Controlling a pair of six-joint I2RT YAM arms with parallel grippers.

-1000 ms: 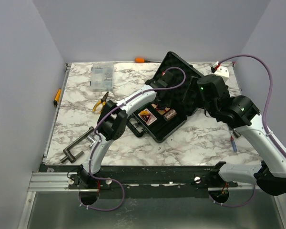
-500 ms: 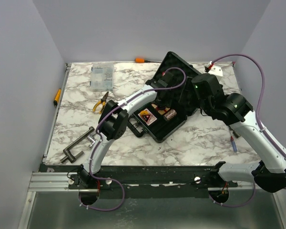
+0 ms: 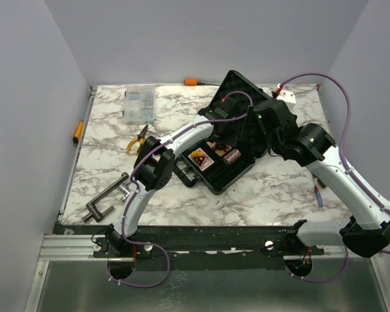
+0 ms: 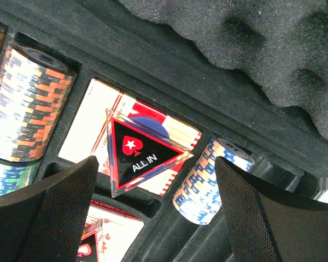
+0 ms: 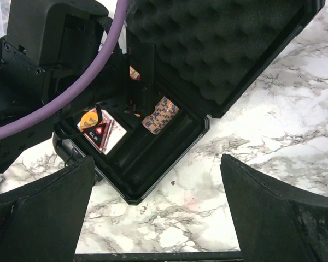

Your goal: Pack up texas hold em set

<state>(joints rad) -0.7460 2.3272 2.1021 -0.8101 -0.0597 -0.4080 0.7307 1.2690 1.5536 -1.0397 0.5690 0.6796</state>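
Well open, left hand (image 4: 156, 174) hovers over ALL IN triangle (image 4: 138, 155), gripping nothing.

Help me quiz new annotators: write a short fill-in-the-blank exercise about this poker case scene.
1. The triangle lying below the left fingers reads ALL ____.
2. The briefcase has its lid ____.
3. That lid is lined with bumpy ____.
4. In the top view, the pliers lie to the briefcase's ____.
Missing words: IN; open; foam; left.
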